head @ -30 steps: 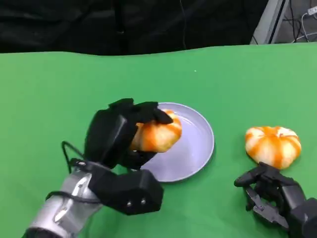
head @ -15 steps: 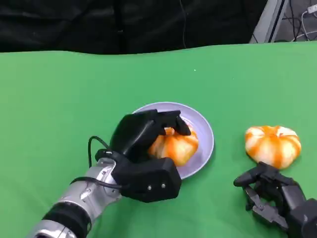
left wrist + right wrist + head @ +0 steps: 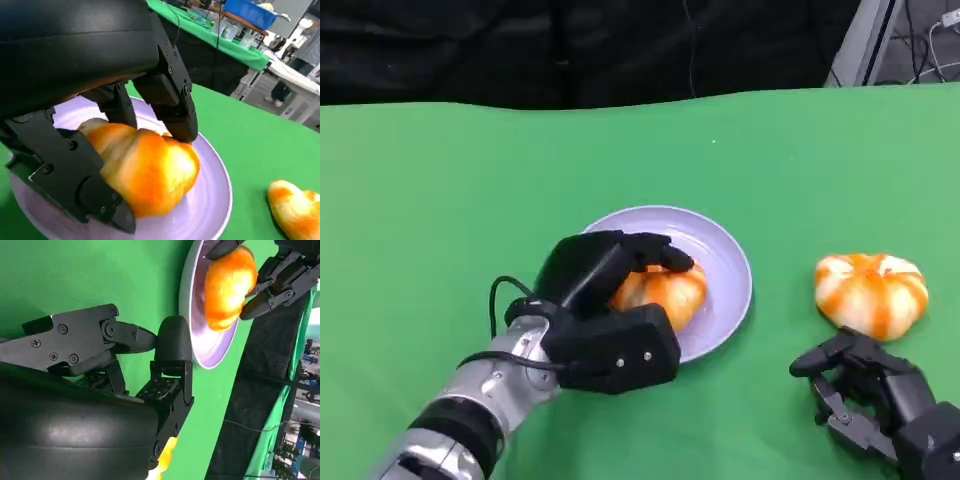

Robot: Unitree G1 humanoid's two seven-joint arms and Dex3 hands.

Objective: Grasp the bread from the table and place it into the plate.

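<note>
Two breads: one bread sits on the plate, the second bread lies on the table.
Left hand: your fingers are opening on either side of the bread.
Key relation: bread rests between the fingers, plate directly beneath; release in place.
Right hand: fingers loosely curled, holding nothing, just near the second bread.
</note>
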